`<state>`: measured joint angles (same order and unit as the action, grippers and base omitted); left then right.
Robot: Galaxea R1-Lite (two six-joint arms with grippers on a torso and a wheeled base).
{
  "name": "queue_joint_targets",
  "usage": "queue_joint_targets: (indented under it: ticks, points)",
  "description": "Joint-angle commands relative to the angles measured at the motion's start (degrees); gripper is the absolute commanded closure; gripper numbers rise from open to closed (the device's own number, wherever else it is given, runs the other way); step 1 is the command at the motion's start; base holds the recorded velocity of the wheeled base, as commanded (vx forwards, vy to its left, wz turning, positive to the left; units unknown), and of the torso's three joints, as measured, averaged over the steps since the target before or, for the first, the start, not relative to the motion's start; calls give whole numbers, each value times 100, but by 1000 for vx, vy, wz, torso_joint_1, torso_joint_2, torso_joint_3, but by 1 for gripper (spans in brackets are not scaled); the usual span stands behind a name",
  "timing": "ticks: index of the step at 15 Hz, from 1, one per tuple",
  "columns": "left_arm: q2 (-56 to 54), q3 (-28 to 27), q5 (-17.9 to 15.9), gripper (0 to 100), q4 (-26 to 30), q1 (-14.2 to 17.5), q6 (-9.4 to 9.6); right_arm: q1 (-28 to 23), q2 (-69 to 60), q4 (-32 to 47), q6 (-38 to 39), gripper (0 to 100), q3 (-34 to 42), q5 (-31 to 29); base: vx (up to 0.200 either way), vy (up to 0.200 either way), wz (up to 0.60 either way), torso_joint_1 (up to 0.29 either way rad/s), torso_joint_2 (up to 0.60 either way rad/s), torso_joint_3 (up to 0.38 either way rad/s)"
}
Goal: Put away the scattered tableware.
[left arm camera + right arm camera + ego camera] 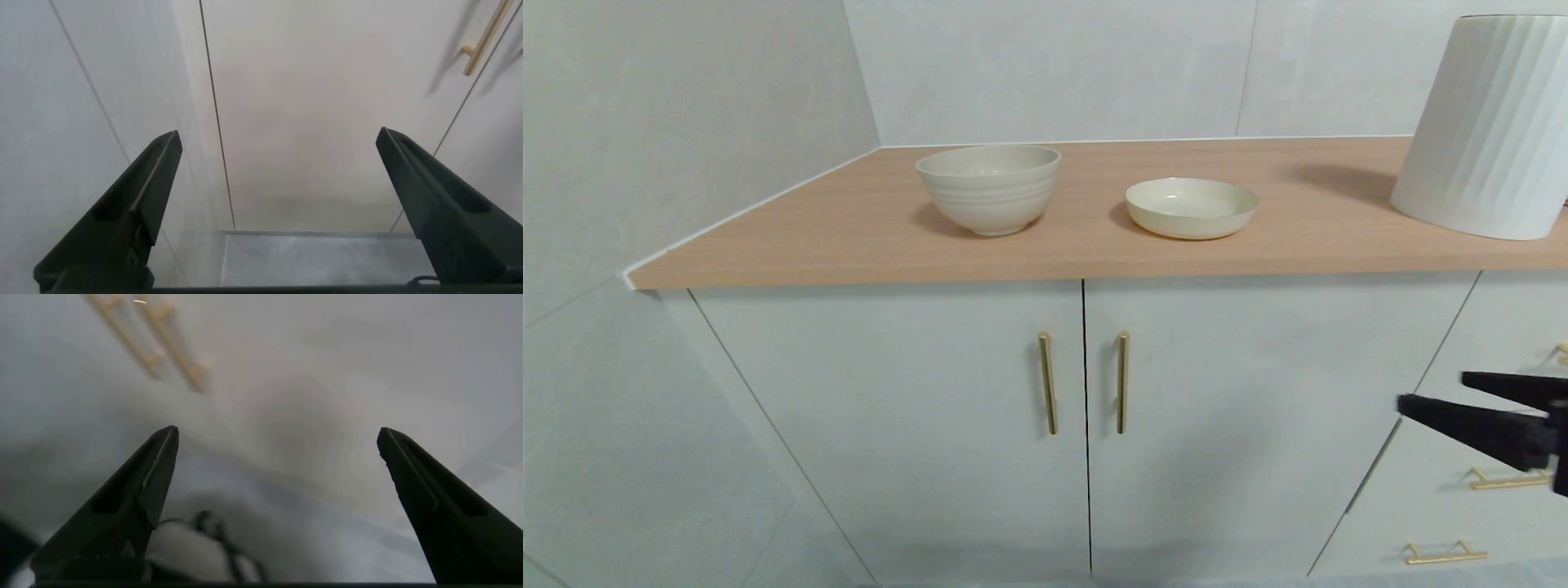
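A deep cream bowl (989,187) stands on the wooden countertop (866,237), left of centre. To its right lies a shallow cream dish (1191,207). My right gripper (1431,393) hangs open at the far right, below the counter's edge, in front of the drawers and well apart from both pieces. In the right wrist view its gripper (278,441) has nothing between the fingers, with two gold handles (176,347) beyond. My left gripper (278,143) is open too and empty, facing a white cabinet front low down near the floor.
A tall ribbed white container (1490,122) stands at the counter's right end. Below the counter are two shut white doors with gold bar handles (1048,382) (1122,381). Drawers with gold pulls (1445,555) lie to the right. Tiled walls close the left and back.
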<state>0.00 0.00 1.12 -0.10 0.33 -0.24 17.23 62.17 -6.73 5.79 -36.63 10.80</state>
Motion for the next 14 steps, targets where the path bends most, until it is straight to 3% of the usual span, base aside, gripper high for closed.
queue_joint_targets:
  ticks: [1, 5, 8, 11, 14]
  points:
    - [0, 0, 2, 0, -8, 2, -2, 923, 2001, -285, 414, 0, -1153, 273, 0, 0, 0, 0, 0, 0]
    - [0, 0, 2, 0, 1, 2, -2, 1442, 3055, -285, 440, 0, -2041, 423, 0, 0, 0, 0, 0, 0]
    - [0, 0, 2, 0, 1, 2, -2, 1784, 3380, -311, 783, 0, -2164, 414, 0, 0, 0, 0, 0, 0]
    - [0, 0, 2, 0, 1, 2, -2, 1793, 3706, -935, 880, 0, -2129, 388, 0, 0, 0, 0, 0, 0]
    - [0, 0, 2, 0, 1, 2, -2, 2074, 4180, -1612, 1196, 0, -2146, -140, 0, 0, 0, 0, 0, 0]
